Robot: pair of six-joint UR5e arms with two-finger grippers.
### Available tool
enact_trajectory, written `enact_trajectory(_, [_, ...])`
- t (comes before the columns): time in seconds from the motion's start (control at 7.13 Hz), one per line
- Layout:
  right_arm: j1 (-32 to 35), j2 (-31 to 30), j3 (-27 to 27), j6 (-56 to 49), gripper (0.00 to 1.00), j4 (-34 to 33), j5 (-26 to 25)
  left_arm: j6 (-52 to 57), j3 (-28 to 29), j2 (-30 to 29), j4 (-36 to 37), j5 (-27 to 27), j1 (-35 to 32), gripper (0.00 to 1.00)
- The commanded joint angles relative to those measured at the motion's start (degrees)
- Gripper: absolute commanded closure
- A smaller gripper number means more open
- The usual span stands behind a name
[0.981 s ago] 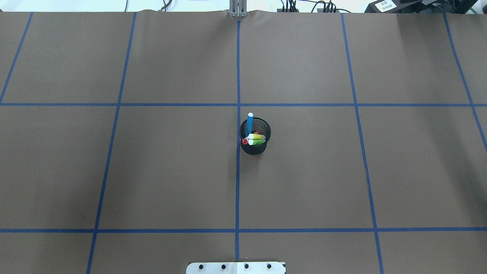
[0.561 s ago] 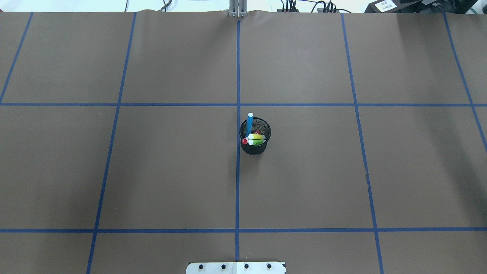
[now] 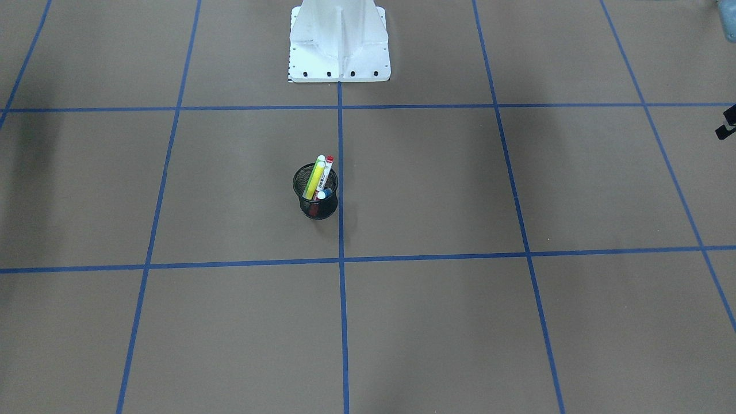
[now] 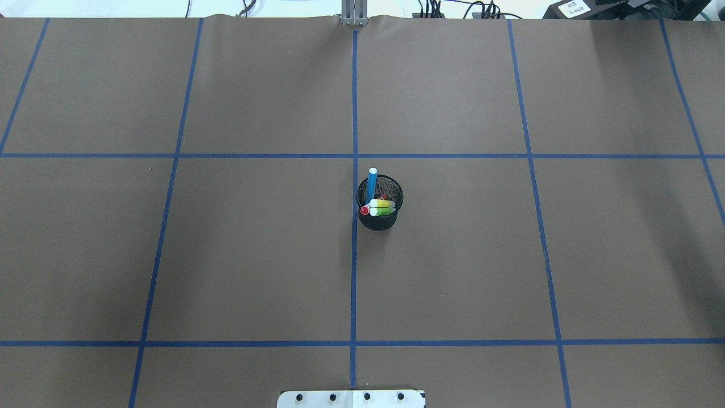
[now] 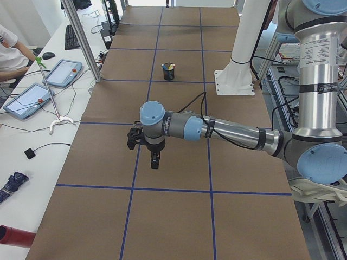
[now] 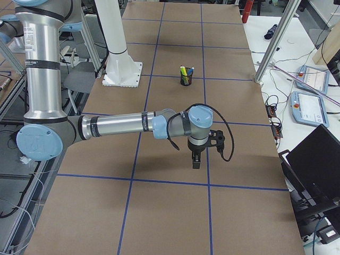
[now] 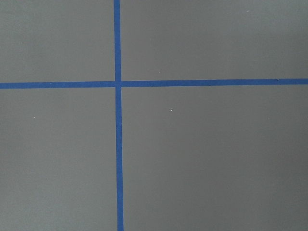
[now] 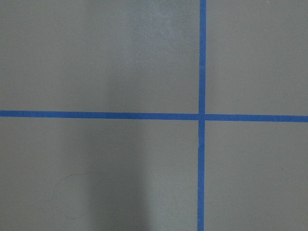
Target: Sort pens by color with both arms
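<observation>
Nothing is changing over the last second as seen from overhead: the black mesh cup (image 4: 379,222) is sitting just where it was, just right of the middle tape line, and the four pens (image 4: 382,207) are leaning in it at the same angles.

The blue pen (image 4: 372,182) is sticking up and tilting away from the robot. The yellow pen (image 4: 385,203) and green pen (image 4: 385,211) are lying side by side across the cup's mouth, and the white pen (image 4: 365,210) is showing its red end at the rim beside them.

The left arm (image 5: 227,132) is reaching out high over the brown table cover (image 4: 255,255), its left gripper (image 5: 155,164) pointing straight down. From that gripper the cup is standing well apart, far along the table toward the other arm. The right arm (image 6: 122,125) is stretching out the same way at the opposite end, and from the right gripper (image 6: 195,162) the cup is again sitting well off, so the pens are lying between the two.

Both wrist cameras are looking down only on a crossing of blue tape (image 7: 118,144). I cannot tell how far either gripper is parted, but neither is carrying anything.
</observation>
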Motion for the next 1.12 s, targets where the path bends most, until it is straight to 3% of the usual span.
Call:
enact_trajectory(0.0, [-0.72,0.36,-0.22,0.16,0.01,0.17,-0.35,0.08,0.61,-0.01,-0.27,-0.02,0.04,0.00])
enact_trajectory(0.28, [-0.99,0.27,0.22,-0.02,0.01,0.26,-0.26,0.08,0.17,-0.10,-0.36,-0.02,0.04,0.00])
enact_trajectory(0.7, [-3.26,-0.08,0.22,3.47,0.01,6.83,-0.18,0.08,0.26,-0.45,-2.99,-0.11,0.22,0.00])
enact_trajectory(0.98, [-4.76,0.09,0.31,3.93,0.01,7.55,0.17,-0.10,-0.27,-0.89,-3.08,-0.11,0.39,0.01])
